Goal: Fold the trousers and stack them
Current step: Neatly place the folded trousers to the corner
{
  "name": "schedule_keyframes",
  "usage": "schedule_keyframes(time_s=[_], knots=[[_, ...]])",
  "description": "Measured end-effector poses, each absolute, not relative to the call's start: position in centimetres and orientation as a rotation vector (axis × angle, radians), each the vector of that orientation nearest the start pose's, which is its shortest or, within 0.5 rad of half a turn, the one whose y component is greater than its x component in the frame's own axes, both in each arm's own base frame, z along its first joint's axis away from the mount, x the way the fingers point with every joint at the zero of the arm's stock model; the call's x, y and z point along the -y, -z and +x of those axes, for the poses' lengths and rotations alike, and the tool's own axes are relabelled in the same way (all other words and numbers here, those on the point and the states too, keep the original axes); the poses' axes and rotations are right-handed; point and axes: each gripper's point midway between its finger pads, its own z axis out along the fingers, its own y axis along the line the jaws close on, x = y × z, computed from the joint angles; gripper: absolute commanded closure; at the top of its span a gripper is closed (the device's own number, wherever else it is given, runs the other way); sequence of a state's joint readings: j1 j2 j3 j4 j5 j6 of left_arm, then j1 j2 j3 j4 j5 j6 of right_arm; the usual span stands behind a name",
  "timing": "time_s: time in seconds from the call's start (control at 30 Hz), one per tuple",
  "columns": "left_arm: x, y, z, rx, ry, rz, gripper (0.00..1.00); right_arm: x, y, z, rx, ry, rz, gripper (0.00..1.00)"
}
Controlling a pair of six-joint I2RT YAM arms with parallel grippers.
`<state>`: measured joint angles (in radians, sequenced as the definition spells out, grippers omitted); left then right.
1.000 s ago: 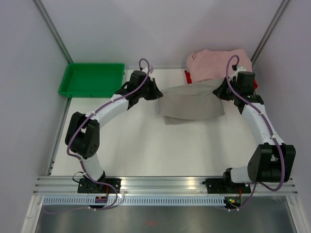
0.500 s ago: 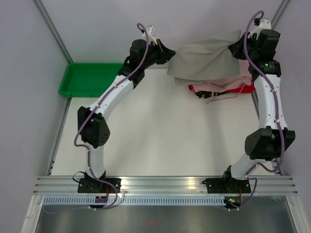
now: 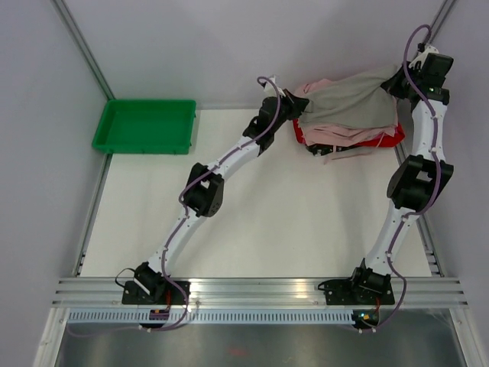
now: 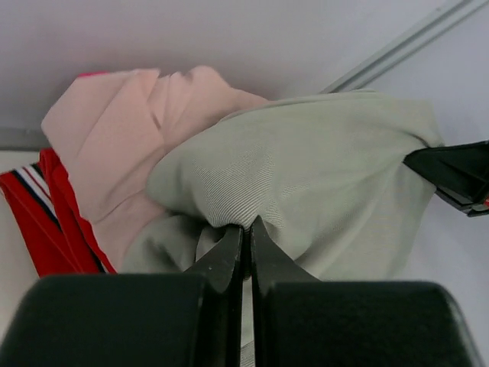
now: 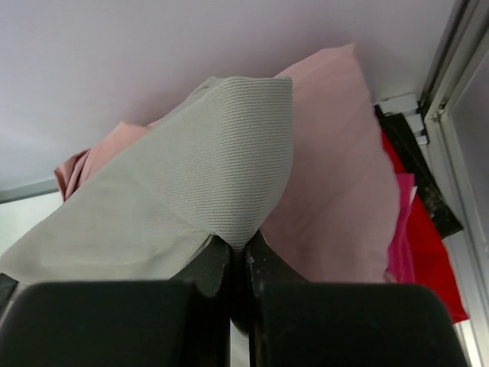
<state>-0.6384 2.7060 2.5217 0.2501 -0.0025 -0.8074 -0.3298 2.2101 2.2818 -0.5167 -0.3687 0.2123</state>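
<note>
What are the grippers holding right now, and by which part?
Both hold the folded trousers: the left gripper pinches a bunched fold at one end, the right gripper a folded corner at the other, over the pink clothes.

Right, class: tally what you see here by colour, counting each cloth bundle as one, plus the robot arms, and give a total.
Grey-beige trousers: 1
Pale pink cloth bundle: 1 (pieces cannot be told apart)
Red cloth: 1
Green tray: 1
White robot arms: 2, left gripper and right gripper both shut on the trousers
Total: 6
</note>
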Motion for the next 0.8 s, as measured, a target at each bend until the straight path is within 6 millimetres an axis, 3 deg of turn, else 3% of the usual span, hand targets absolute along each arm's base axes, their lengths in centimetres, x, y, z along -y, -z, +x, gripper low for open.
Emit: schedule_keyframes(time_s=[0.13,0.23,0.4,0.53,0.57,0.6,0.63,0.67,0.7,0.73,0.8], knots=[[48.4,-20.2,60.0,-1.602,1.128,-0.238,0.98,15.7,-26.0,60.6,-1.957,-0.288,0.331,1.00],[47.5,-21.1,60.8,-1.539,1.123,-0.300,0.98,16.8,-26.0,60.4,-1.947,-0.296,0.335,1.00],[46.0,-23.8,62.0,-1.415,1.146,-0.378,0.98,16.4,-25.9,61.6,-1.911,-0.350,0.280,1.00],[45.3,-22.9,62.8,-1.395,1.136,-0.404,0.96,15.8,-24.1,62.9,-1.907,-0.389,0.250,1.00],[45.3,-22.6,62.9,-1.397,1.134,-0.406,0.92,15.9,-23.4,63.1,-1.915,-0.394,0.253,0.94],[45.3,-21.9,63.0,-1.408,1.129,-0.408,0.84,15.9,-22.8,63.2,-1.921,-0.397,0.257,0.77],[45.4,-21.4,63.0,-1.414,1.126,-0.407,0.57,15.9,-22.3,63.3,-1.927,-0.401,0.264,0.37],[45.4,-20.9,63.1,-1.424,1.118,-0.407,0.36,16.1,-21.8,63.5,-1.932,-0.397,0.267,0.24],[45.4,-20.9,63.1,-1.424,1.117,-0.405,0.20,16.3,-21.6,63.6,-1.929,-0.386,0.269,0.11],[45.3,-20.8,63.2,-1.427,1.113,-0.400,0.06,16.6,-21.6,63.6,-1.929,-0.373,0.273,0.02],[44.9,-20.9,63.4,-1.427,1.100,-0.381,0.00,17.2,-21.7,63.6,-1.924,-0.354,0.279,0.02]])
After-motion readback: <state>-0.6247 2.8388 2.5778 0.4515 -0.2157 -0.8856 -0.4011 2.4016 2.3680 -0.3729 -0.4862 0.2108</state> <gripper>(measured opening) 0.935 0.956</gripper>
